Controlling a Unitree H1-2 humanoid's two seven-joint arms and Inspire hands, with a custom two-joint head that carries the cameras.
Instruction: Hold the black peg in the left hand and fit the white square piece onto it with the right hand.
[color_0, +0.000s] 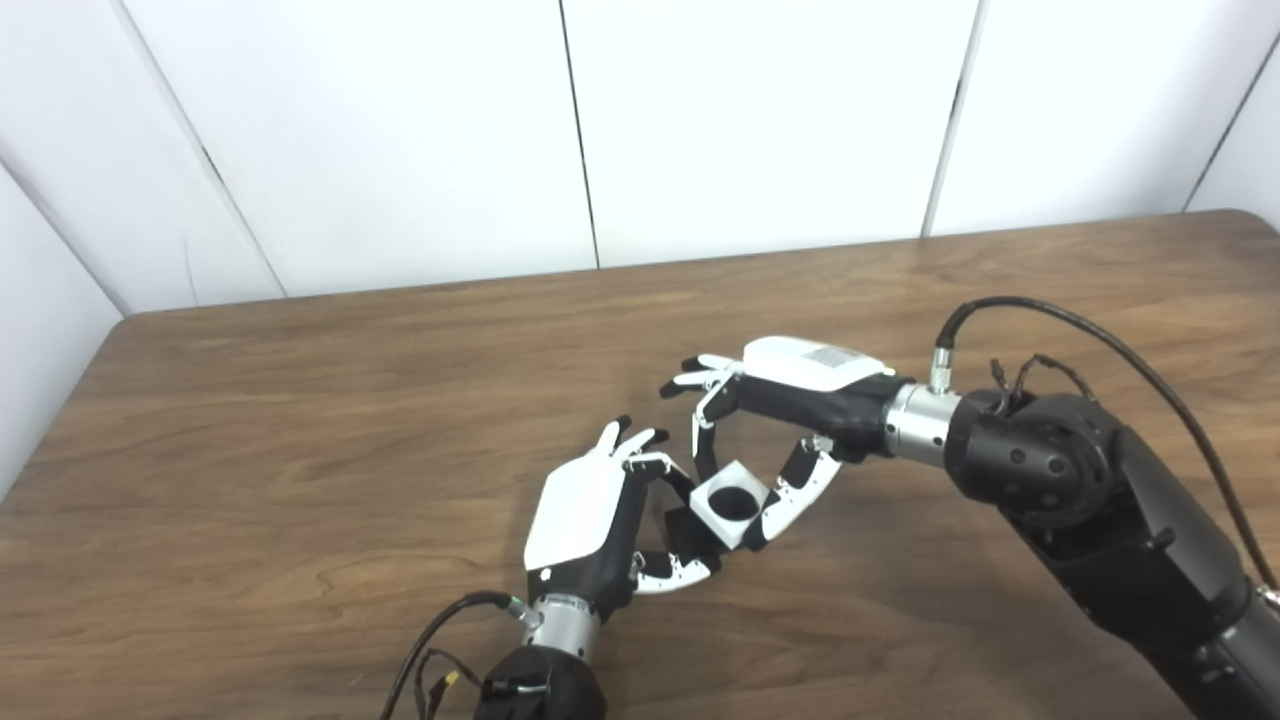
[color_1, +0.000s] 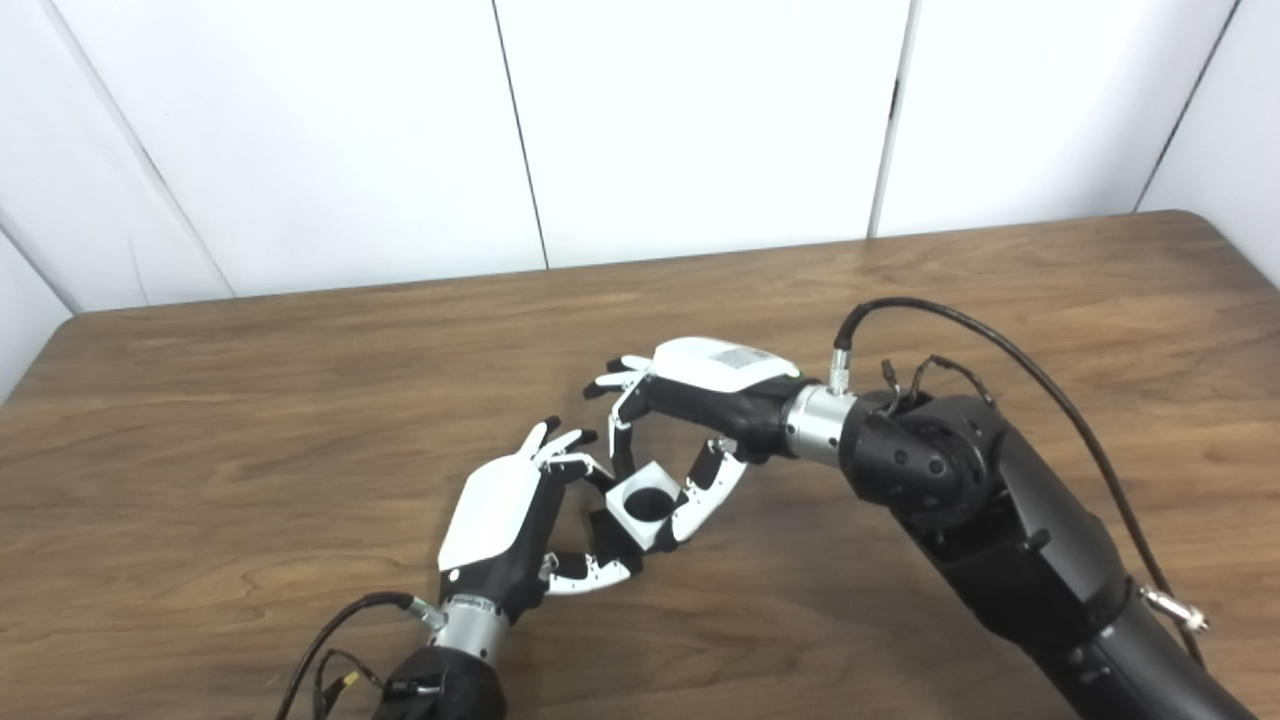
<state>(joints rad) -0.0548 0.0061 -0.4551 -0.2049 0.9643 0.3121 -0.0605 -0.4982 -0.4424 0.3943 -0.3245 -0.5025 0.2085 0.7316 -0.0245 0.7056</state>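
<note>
Near the middle of the brown wooden table (color_0: 300, 420), right hand (color_0: 790, 400) pinches white square piece with round hole (color_0: 735, 503), hole showing toward camera. Left hand (color_0: 600, 520), just left and touching, is closed on short black peg (color_0: 688, 530), mostly hidden. Peg's axis cannot be told; piece sits directly right of it.

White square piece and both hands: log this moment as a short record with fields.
white square piece: held between the two hands above the table, round hole facing up
right hand: fingers and thumb closed on the piece's sides
left hand: shut on the black peg, of which only a dark part shows beside and under the piece
fit: whether piece is set on the peg, and to what depth, cannot be told
table: brown wood
</note>
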